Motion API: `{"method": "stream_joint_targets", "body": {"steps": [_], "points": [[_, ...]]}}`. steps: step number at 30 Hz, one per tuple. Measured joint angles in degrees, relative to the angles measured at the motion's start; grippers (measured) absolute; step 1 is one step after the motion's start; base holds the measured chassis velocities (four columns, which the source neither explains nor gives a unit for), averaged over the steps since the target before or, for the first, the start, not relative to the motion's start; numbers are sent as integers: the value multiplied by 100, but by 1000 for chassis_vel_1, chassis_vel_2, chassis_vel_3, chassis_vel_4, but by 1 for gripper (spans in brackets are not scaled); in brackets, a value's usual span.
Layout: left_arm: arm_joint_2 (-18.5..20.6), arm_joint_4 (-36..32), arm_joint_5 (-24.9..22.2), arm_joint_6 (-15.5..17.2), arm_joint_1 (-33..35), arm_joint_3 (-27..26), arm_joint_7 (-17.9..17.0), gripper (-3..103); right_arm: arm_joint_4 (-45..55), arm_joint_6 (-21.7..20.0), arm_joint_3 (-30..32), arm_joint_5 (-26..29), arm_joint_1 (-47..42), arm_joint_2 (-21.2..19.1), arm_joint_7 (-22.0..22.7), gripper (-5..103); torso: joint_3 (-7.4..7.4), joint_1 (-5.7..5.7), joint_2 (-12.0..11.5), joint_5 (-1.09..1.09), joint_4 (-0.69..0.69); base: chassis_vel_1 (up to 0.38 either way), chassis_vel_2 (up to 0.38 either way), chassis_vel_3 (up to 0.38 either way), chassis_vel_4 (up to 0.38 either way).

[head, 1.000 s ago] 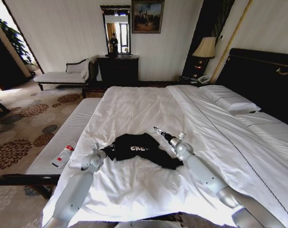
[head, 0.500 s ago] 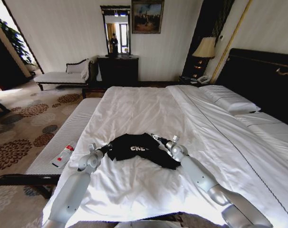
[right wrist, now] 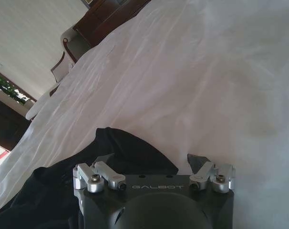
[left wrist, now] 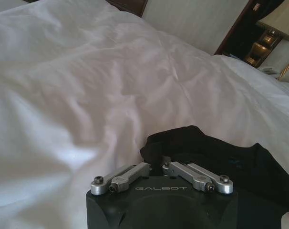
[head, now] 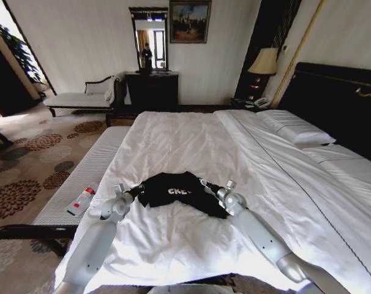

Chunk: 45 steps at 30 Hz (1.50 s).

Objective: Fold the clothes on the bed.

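From the head, the right gripper (head: pixel 203 182) has come down to the black T-shirt's (head: pixel 173 189) edge on the bed (head: pixel 191 147), the left gripper (head: pixel 135 190) staying put; the left wrist shows fingers (left wrist: pixel 164 160) pinched on fabric, the right wrist fingers (right wrist: pixel 198 160) spread.

We see a black T-shirt (head: pixel 176 192) with small white lettering, lying on the bed (head: pixel 191 141) with its white sheets and dark headboard. At the left of the frame, the carpet (head: pixel 26 165) is beige with brown flower medallions.
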Motion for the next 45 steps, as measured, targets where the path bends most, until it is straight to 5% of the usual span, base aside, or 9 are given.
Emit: {"method": "stream_joint_targets", "body": {"steps": [5,9,11,13,26,40,45], "points": [[-31,24,9,-15,-22,7,0,1,91,-14,38,-17,-109,-5,14,85,0,0,0,-1,1,0,0,0,0],[-59,36,26,-28,-28,20,3,1,165,-20,84,-19,-188,-13,11,71,0,0,0,0,0,0,0,0,0],[-60,57,45,-46,-29,32,10,1,206,-20,97,-8,-209,-15,-50,55,0,0,0,0,0,0,0,0,0],[-60,64,47,-47,-33,34,10,1,206,-20,98,-8,-209,-15,-63,55,0,0,0,-1,0,0,0,0,0],[-46,154,68,-104,-90,42,25,1,179,16,94,-181,-202,26,-252,3,0,0,0,0,1,0,0,0,0],[-61,205,118,-163,-123,71,54,1,322,206,223,-411,-275,-56,-494,0,0,0,0,-1,1,0,0,0,0],[-65,224,151,-177,-126,100,57,1,347,164,251,-275,-270,-56,-262,0,0,0,0,0,1,0,0,0,0]]}}
